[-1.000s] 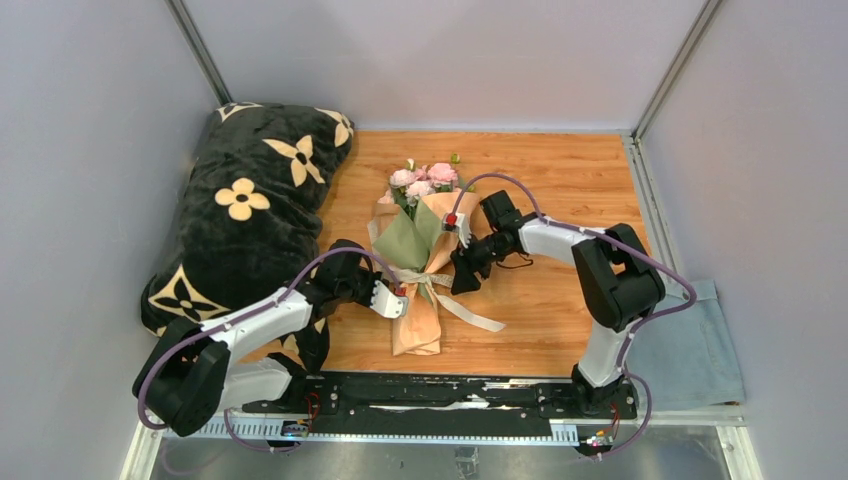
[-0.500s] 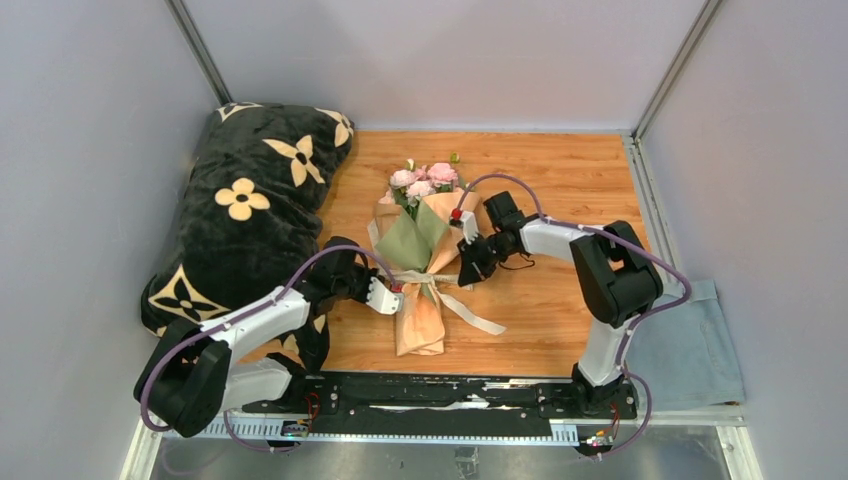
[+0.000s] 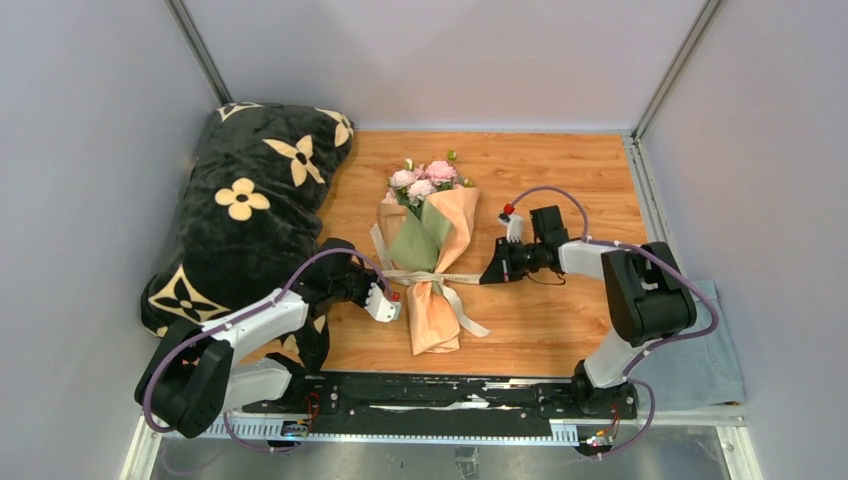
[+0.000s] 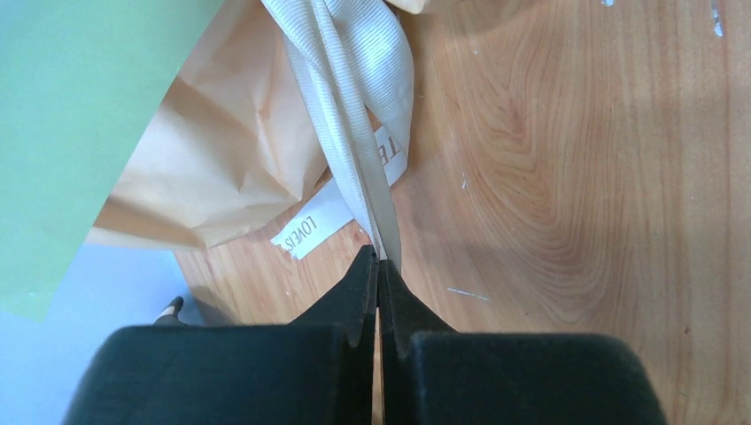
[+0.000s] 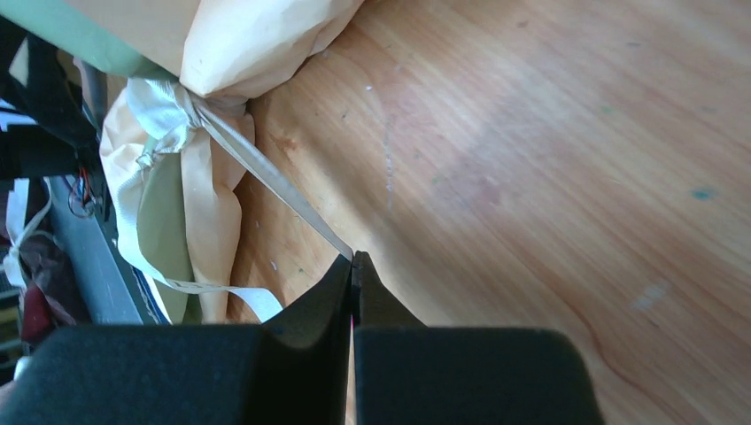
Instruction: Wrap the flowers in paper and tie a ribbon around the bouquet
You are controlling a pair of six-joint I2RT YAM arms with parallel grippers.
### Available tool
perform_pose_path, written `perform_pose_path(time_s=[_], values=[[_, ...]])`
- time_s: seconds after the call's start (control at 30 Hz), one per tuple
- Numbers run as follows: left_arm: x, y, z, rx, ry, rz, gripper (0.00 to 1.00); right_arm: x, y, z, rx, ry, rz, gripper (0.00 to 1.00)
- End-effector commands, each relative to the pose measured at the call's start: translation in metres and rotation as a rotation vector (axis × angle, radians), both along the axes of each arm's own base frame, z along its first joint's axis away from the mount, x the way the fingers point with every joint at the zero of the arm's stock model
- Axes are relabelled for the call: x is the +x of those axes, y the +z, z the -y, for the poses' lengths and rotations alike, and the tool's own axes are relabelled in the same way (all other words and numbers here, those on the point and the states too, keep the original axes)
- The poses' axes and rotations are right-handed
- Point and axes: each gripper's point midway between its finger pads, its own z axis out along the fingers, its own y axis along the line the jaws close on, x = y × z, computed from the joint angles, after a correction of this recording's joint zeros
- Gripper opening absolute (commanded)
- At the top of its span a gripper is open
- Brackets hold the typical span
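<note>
Peach-tan paper (image 3: pixel 447 215) wraps the bouquet (image 3: pixel 432 305) lying mid-way across the wooden table (image 3: pixel 570 170), with the flowers (image 3: pixel 424 180) toward the far edge, their stems hidden inside the cone, and the ribbon (image 3: pixel 440 277) cinched round its waist. The left gripper (image 4: pixel 379 266) is clamped tight on a folded length of ribbon, and the right gripper (image 5: pixel 352 261) is pinched closed on one taut strand running to the knot. How much ribbon lies between either pair of pads is hidden, and the print on a loose tail is cut off and only partly readable.
</note>
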Motion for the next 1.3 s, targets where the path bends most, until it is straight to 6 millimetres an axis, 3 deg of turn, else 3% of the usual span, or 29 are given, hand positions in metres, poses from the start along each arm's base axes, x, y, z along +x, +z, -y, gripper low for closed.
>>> perform_pose_path(time_s=[0.0,0.33,0.47,0.5,0.53,0.57,0.6,0.63,0.73,0.8,0.9,0.97,1.03,1.17,1.27], values=[[-0.007,-0.025,-0.049,0.152,0.135,-0.046,0.0,0.01,-0.021,0.056,-0.141,-0.221,-0.048,0.0],[-0.006,-0.023,-0.048,0.135,0.141,-0.049,0.0,0.01,-0.024,0.057,-0.129,-0.23,-0.057,0.0],[-0.015,-0.012,-0.034,0.076,0.076,-0.076,0.0,0.003,0.01,0.029,0.038,-0.069,-0.03,0.02],[-0.016,-0.004,-0.029,0.044,0.067,-0.075,0.06,0.001,0.018,0.024,0.042,-0.036,-0.023,0.21],[-0.018,0.001,-0.025,0.022,0.057,-0.082,0.28,0.0,0.024,0.023,0.026,-0.02,-0.009,0.35],[-0.023,0.002,-0.023,0.007,0.052,-0.102,0.51,0.003,0.031,0.024,0.012,-0.025,0.013,0.62],[-0.025,0.01,-0.02,-0.01,0.044,-0.107,0.66,0.007,0.037,0.027,-0.006,-0.049,0.035,0.74],[-0.029,0.015,-0.019,-0.024,0.042,-0.122,0.75,0.013,0.046,0.032,-0.022,-0.083,0.061,0.75],[-0.041,0.036,-0.016,-0.098,0.089,-0.188,0.85,0.031,0.072,0.052,-0.065,-0.207,0.152,0.76],[-0.036,0.064,-0.013,-0.208,0.203,-0.212,0.91,0.043,0.096,0.064,-0.08,-0.288,0.251,0.76],[-0.002,0.117,-0.021,-0.467,0.592,-0.216,0.97,0.061,0.135,0.087,-0.127,-0.413,0.483,0.78],[0.018,0.148,-0.047,-0.588,0.877,-0.189,1.0,0.072,0.163,0.107,-0.177,-0.502,0.681,0.78],[0.022,0.165,-0.066,-0.649,1.055,-0.254,1.0,0.079,0.189,0.134,-0.217,-0.665,0.826,0.79],[0.024,0.186,-0.11,-0.712,1.372,-0.327,0.99,0.08,0.19,0.182,-0.303,-0.96,0.881,0.83],[0.033,0.17,-0.109,-0.808,1.393,-0.321,0.97,0.077,0.171,0.189,-0.359,-0.969,0.846,0.85]])
